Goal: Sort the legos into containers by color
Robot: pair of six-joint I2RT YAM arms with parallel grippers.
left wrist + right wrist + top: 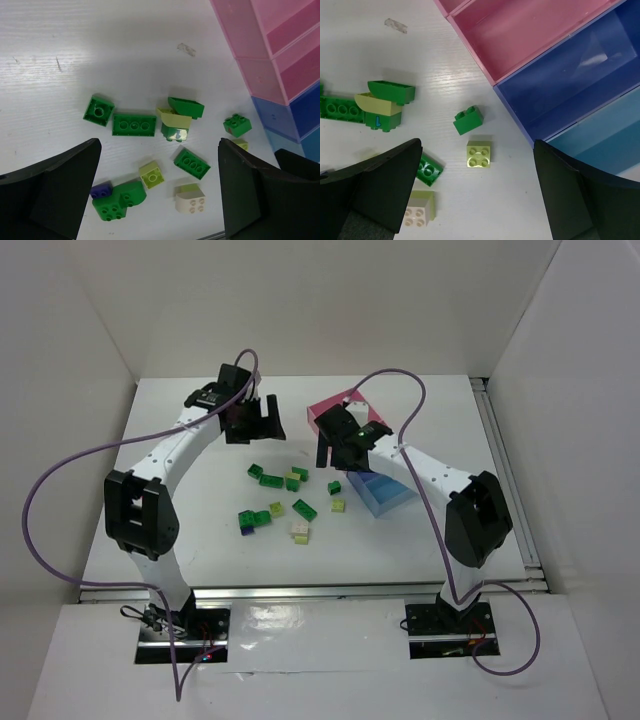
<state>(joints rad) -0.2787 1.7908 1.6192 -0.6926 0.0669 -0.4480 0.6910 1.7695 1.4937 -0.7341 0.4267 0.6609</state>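
The left gripper (160, 145) is held wide open with nothing gripped, above the legos (134, 124). These are scattered loose on the table (200, 520) between the two arms. A cream brick (190, 200) is seen near the right finger, and a blue brick (101, 190) is seen touching a green one by the left finger. The right gripper (477, 144) is likewise spread wide and holds nothing. A lime brick (479, 153) and a dark green brick (468, 120) lie below it, just beside the containers (560, 85), whose pink, blue and light blue bins are joined in a row.
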